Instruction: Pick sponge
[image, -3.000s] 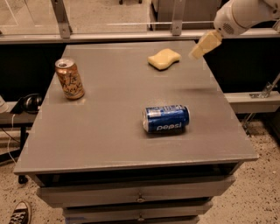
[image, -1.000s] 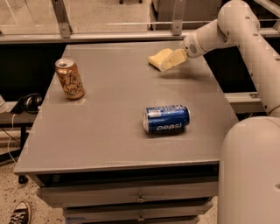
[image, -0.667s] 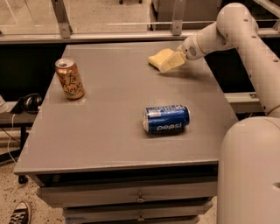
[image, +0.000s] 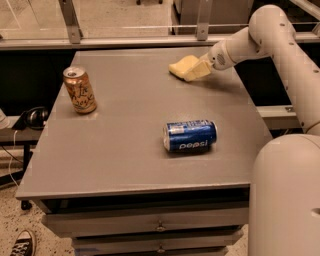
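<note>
Yellow sponge (image: 181, 65) is lying at the far-right of the table (image: 125, 150), gripper (image: 199, 71) is sitting against its right end, grip state unclear, likely grasping step; next is needing firm closing, then lifting.

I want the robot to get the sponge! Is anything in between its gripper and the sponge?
No, nothing visible is in the way. The gripper is right against the sponge at the far right of the table. The blue Pepsi can lies nearer the front, and the orange can stands off to the left.
</note>
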